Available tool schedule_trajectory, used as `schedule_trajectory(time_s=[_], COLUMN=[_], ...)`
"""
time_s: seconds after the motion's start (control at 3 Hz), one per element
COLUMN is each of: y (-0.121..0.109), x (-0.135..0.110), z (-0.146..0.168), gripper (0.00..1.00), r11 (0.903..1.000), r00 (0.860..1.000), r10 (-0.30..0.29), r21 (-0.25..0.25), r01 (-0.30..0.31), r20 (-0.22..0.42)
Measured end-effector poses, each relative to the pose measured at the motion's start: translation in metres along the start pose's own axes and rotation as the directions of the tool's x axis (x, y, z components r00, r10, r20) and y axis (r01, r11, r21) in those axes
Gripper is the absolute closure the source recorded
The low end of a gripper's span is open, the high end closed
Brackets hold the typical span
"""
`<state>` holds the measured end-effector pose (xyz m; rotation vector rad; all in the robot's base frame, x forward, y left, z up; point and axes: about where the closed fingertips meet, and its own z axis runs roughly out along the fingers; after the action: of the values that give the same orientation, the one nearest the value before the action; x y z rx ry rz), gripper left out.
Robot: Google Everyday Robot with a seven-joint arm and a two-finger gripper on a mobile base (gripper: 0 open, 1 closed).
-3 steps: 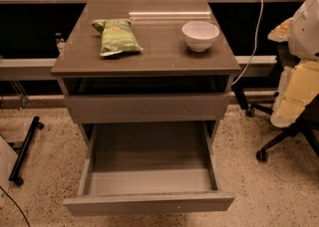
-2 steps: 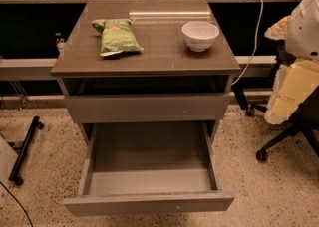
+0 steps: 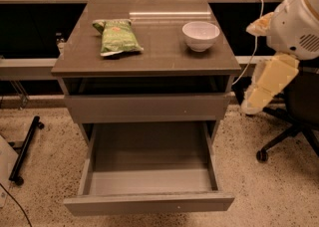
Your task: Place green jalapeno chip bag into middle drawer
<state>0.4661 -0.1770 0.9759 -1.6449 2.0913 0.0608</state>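
The green jalapeno chip bag [image 3: 117, 36] lies flat on the left part of the cabinet top [image 3: 149, 56]. The middle drawer [image 3: 149, 186] is pulled wide open below, and its grey inner floor is bare. My gripper [image 3: 250, 105] hangs at the end of the cream arm [image 3: 271, 79], to the right of the cabinet and higher than its top. It is well away from the bag and holds nothing that I can see.
A white bowl [image 3: 201, 35] stands on the right part of the cabinet top. A black office chair [image 3: 294, 121] is behind my arm at the right. A black wheeled stand leg [image 3: 25, 149] lies on the speckled floor at the left. A windowed wall runs behind the cabinet.
My arm has swung left, closer to the cabinet's right side. The bag, the bowl and the open drawer have not moved.
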Motion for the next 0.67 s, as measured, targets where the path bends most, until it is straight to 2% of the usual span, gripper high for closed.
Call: schedule_trajectory(time_s=[0.33,0.67], y=[-0.009,-0.015], x=[-0.023,-0.038], z=[0.014,0.025], gripper=[0.0,0.0], r11=[0.9997,0.9989], r00=[0.997,0.991], r10=[-0.019,-0.029], r21=[-0.016,-0.032], r01=[0.02,0.033], r20=[0.079,0.131])
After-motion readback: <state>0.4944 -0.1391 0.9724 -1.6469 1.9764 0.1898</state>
